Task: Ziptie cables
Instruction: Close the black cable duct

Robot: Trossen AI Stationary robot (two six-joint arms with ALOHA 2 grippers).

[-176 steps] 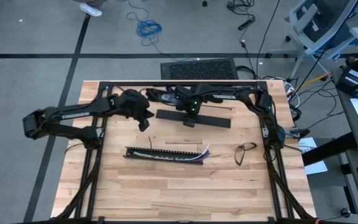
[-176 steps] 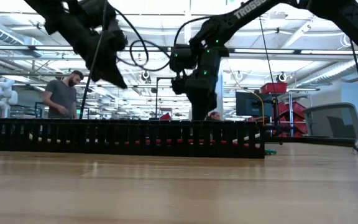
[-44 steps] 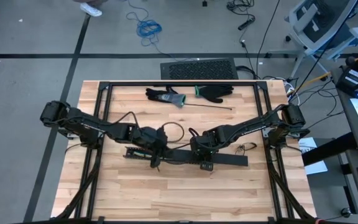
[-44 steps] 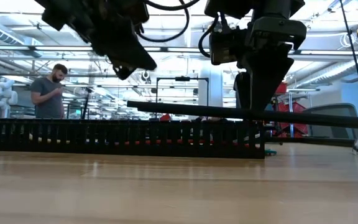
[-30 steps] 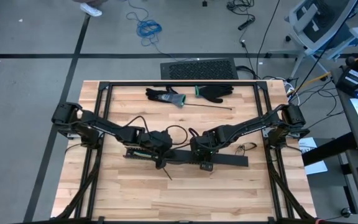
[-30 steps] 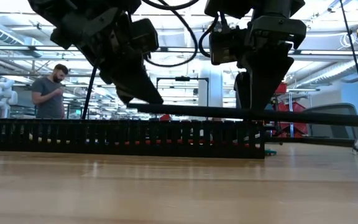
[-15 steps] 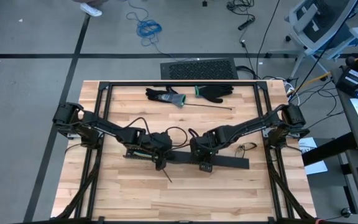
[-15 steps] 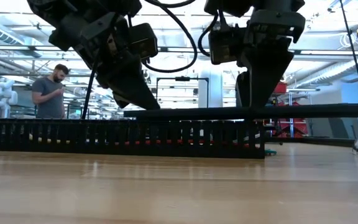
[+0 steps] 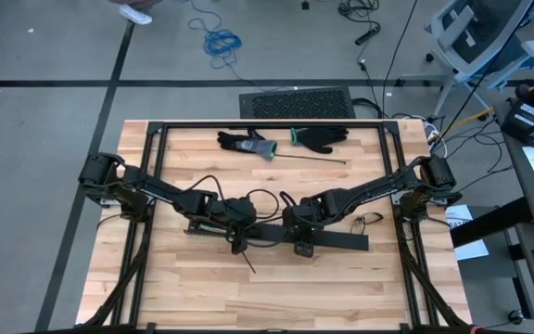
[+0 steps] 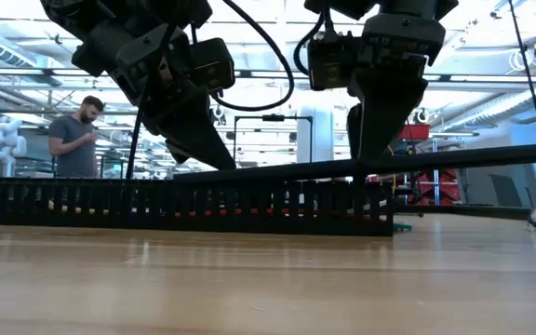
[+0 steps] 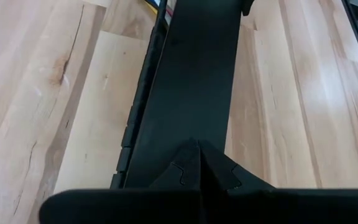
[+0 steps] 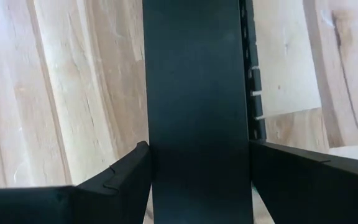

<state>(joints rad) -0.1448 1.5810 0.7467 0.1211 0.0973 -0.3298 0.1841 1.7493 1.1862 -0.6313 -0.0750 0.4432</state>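
While the long black slotted plastic duct lies nearest on the wooden counter, coloured cables inside, the right gripper clasps a flat black cover strip above it, likely as a lid; the closed left gripper presses its end

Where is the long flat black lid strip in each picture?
High view: the long flat black plastic lid strip runs sideways at mid-table.
Low view: a thin dark bar atop the slotted duct.
Left wrist view: central, running away.
Right wrist view: central.
Shared landmark: the long black slotted plastic duct beneath it.
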